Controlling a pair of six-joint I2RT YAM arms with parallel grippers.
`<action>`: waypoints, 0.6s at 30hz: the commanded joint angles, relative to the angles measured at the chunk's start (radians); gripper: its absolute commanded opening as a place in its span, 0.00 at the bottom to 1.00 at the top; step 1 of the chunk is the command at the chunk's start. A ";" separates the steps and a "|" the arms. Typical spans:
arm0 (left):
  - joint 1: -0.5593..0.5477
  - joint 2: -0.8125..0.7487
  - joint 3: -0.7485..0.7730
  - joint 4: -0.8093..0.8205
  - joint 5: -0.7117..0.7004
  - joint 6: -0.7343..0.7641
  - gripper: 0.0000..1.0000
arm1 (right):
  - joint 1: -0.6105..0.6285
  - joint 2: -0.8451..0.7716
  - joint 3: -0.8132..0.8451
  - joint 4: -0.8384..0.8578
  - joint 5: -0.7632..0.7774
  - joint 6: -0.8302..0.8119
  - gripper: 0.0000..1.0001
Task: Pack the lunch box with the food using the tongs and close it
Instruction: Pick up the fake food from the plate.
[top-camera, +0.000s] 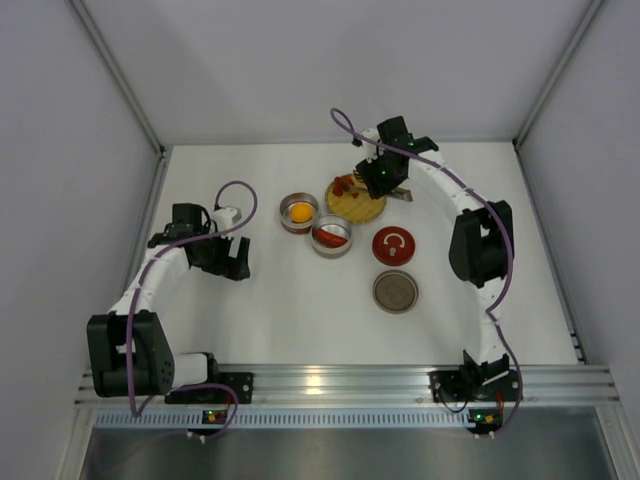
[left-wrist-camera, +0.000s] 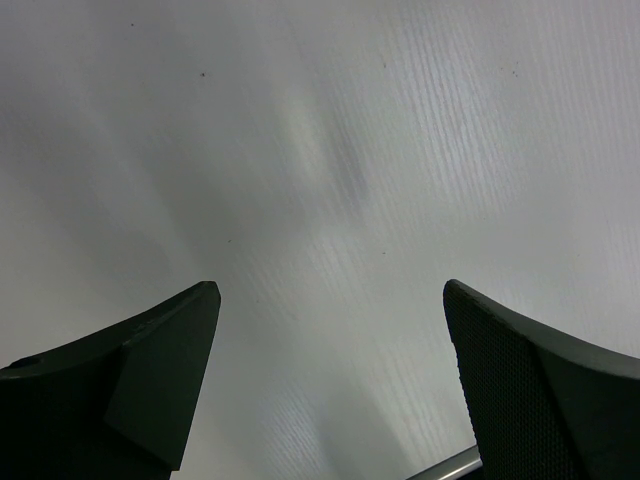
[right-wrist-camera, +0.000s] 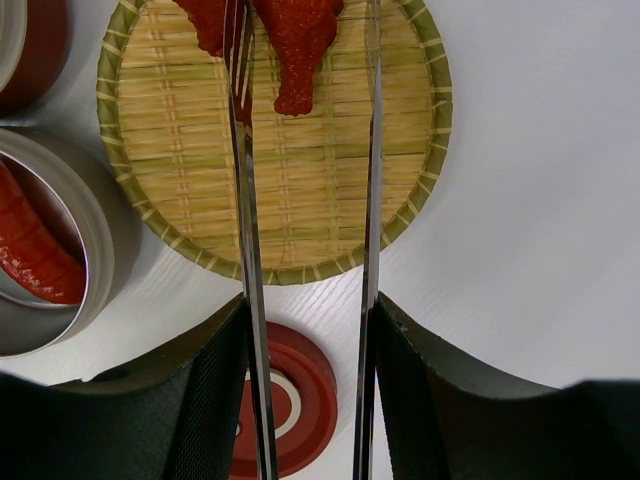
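My right gripper (right-wrist-camera: 310, 305) is part open on the tongs (right-wrist-camera: 245, 200), one finger pressed against each silver arm. The arms run apart over the round woven plate (right-wrist-camera: 310, 190). A glossy red food piece (right-wrist-camera: 298, 40) lies on the plate between them, and a second red piece (right-wrist-camera: 210, 20) sits under the left arm. The tong tips are cut off at the top edge. In the top view, one lunch box tin (top-camera: 286, 205) holds the orange ball (top-camera: 300, 212). The tin beside it (top-camera: 331, 247) holds a red piece (top-camera: 328, 232). My left gripper (left-wrist-camera: 330, 290) hangs open over bare table.
A red lid (top-camera: 394, 245) and a grey lid (top-camera: 396, 291) lie right of the tins, in front of the plate. White walls close in the table on three sides. The left arm (top-camera: 190, 245) rests at the left, apart from the tins.
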 joint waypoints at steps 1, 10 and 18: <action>-0.003 0.006 0.017 0.040 0.004 0.000 0.98 | -0.004 0.007 0.048 0.050 -0.019 0.007 0.49; -0.002 0.014 0.017 0.047 0.001 0.000 0.98 | -0.004 0.027 0.046 0.065 -0.005 -0.001 0.44; -0.003 0.011 0.014 0.053 0.001 -0.005 0.98 | -0.004 0.009 0.017 0.067 0.001 -0.011 0.30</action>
